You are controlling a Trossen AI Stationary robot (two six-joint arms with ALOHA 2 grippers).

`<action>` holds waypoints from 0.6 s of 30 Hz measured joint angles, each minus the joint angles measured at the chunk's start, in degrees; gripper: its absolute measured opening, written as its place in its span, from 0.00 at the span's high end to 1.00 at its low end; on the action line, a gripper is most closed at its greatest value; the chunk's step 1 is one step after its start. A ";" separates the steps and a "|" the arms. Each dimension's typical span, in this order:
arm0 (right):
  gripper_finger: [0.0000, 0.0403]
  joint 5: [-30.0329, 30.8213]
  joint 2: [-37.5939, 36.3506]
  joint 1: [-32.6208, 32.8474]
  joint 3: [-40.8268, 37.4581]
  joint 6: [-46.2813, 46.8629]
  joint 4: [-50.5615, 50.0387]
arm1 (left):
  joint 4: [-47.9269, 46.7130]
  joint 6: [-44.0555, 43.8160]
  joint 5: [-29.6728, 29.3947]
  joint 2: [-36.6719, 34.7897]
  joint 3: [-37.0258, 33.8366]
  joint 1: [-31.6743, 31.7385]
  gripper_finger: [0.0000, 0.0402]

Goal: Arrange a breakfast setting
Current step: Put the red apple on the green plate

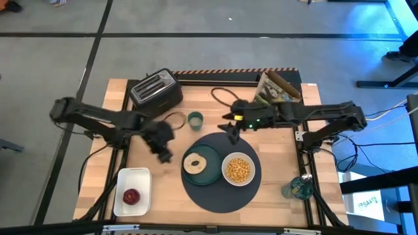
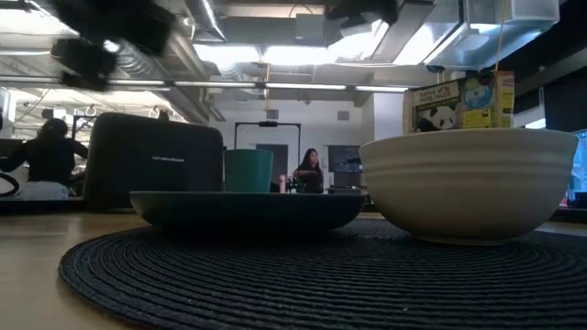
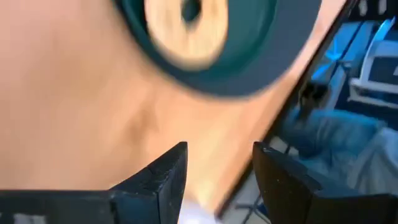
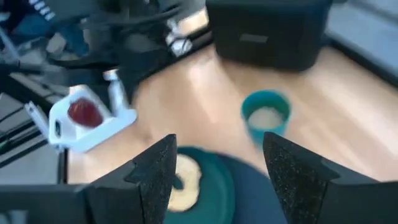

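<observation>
Dark round mat point(image 2: 303, 275) foreground; left end effector point(image 1: 163, 151) open, empty, seemingly above table; right end effector point(image 1: 232, 134) open, empty

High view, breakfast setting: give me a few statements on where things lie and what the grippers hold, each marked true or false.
1. The bagel lies on the teal plate. True.
2. The red fruit sits in the white bowl. False: it is in the white tray; the bowl holds yellow cereal.
3. The green cup stands on the dark round mat. False: it stands on bare wood beside the black toaster.
4. The left gripper is open and holds nothing. True.
5. The right gripper is shut on the bagel. False: it is open and empty, above the plate's far edge.
</observation>
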 joint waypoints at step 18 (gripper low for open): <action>0.43 0.63 -3.03 -0.48 -0.07 -8.09 -1.45 | -6.40 -51.90 2.80 -2.99 0.19 -35.65 0.63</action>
